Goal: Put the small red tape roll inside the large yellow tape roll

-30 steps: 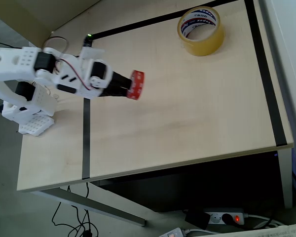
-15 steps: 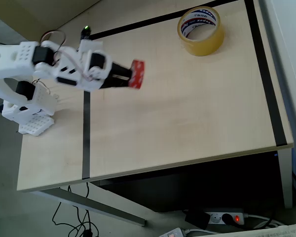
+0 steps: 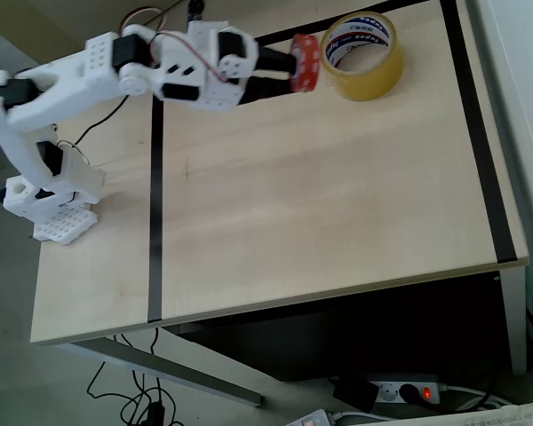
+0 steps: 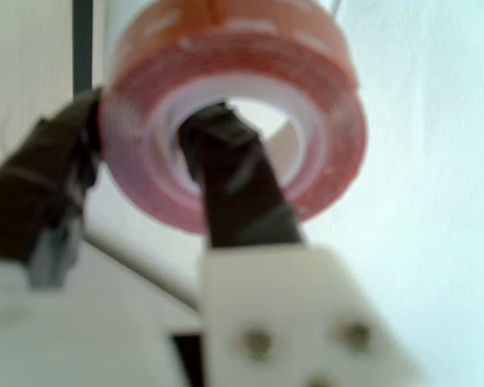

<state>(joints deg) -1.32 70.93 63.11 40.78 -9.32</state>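
Hanging in the grip, the small red tape roll [image 3: 306, 62] sits just left of the large yellow tape roll [image 3: 362, 55] in the overhead view — red edge looks to touch or overlap the yellow roll's left rim, can't tell how high above it. Red roll is held on edge, its hole facing sideways toward the yellow roll, not downward. Wrist view shows the grip clearly: one dark finger [image 4: 234, 181] goes through the red roll's [image 4: 230, 113] white core, the other finger [image 4: 44, 189] presses the outer wall, so the jaws are clamped across the ring's wall. Gripper [image 3: 293, 64] points right, along the arm's reach, toward the yellow roll. Yellow roll lies flat near the table's [image 3: 338, 204] far right corner, opening up, printed core visible. Key relation — the target hole lies just to the right of the held roll, so the coming move likely needs a little more reach rightward, plus the red roll tipped flat before release. Risk, as I judge it: on-edge drop catches the rim.
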